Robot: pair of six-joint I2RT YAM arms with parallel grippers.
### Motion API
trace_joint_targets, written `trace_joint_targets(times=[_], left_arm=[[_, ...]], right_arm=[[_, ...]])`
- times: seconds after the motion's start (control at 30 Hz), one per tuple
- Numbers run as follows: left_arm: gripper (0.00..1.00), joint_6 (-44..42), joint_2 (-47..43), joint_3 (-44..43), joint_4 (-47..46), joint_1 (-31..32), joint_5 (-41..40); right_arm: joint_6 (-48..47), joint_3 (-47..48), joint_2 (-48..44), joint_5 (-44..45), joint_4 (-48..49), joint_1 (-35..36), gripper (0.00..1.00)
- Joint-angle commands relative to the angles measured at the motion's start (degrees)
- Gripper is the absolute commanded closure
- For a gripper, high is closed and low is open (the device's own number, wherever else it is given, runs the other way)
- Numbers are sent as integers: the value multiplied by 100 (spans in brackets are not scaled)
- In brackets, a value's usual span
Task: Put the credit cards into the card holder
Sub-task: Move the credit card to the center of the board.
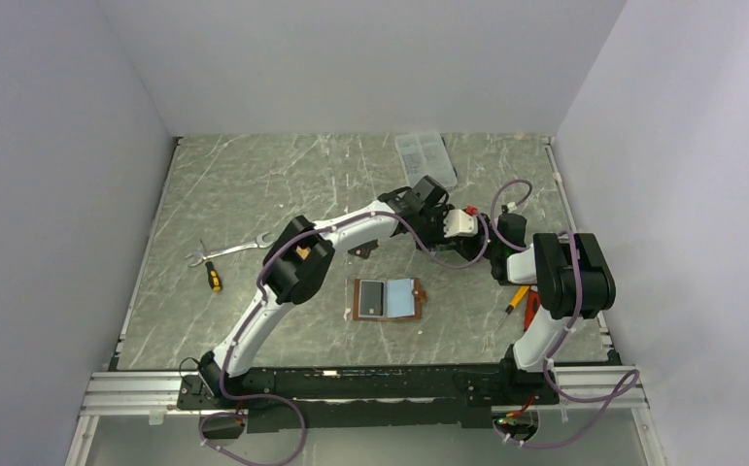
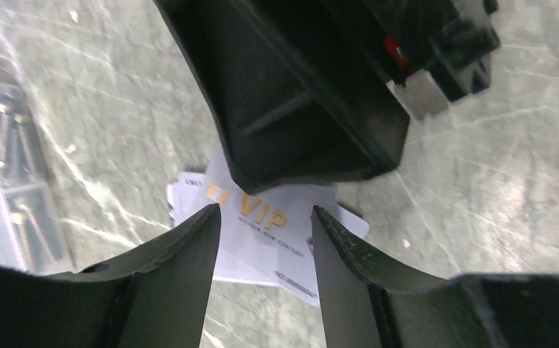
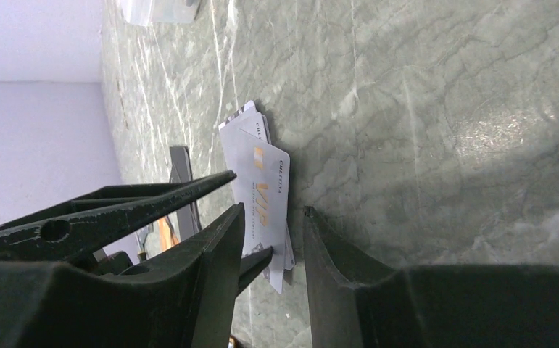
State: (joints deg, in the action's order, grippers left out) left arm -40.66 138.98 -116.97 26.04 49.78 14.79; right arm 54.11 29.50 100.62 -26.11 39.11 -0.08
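Several pale silver-grey credit cards (image 2: 262, 221), the top one printed "VIP" in gold, lie stacked and fanned on the marble table. My left gripper (image 2: 265, 210) hovers over them, open, with the stack showing through the gap. My right gripper (image 3: 271, 210) is open too and straddles the near end of the same cards (image 3: 258, 174); one left fingertip (image 3: 262, 259) touches the stack's edge. In the left wrist view the right gripper's black body (image 2: 298, 94) covers the far end of the stack. The brown card holder (image 1: 387, 299) lies open nearer the arm bases, with a dark rectangle in its left half.
A clear plastic compartment box (image 1: 425, 155) sits at the back of the table and shows at the left of the left wrist view (image 2: 8, 174). A wrench (image 1: 234, 249) and a yellow-black screwdriver (image 1: 212, 277) lie at the left. An orange-handled tool (image 1: 521, 299) lies beside the right arm.
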Motion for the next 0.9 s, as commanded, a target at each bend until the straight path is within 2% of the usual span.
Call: trace_joint_targets(times=[0.0,0.07,0.2,0.3,0.4,0.63,0.7,0.87], left_arm=[[43,1120,-696,501,-472,-295,557],[41,1747,-780,400,-685,-504,431],[40,2883,-430,-283,-404,-959,409],[39,3815,-566,184,-889,-1324,937],[38,4440,-435,183,-1013,-1532,1530],[39,4621,-184,3,-1001,-1574,1761],[40,4631,-441,347,-1174,-1616,1846],[41,4267,-957,804,-960,-1616,1740]], right_arm=[[-193,-41,85,134,-405,-11,62],[-220,43,74,208,-520,-11,61],[-305,230,44,329,-793,-14,60],[-490,426,3,546,-1139,201,57],[-699,697,-23,898,-1550,367,55],[-1262,1727,-30,2121,-3008,770,50],[-1505,2172,71,2702,-3749,1048,46],[-1592,2866,351,3604,-4597,1476,35]])
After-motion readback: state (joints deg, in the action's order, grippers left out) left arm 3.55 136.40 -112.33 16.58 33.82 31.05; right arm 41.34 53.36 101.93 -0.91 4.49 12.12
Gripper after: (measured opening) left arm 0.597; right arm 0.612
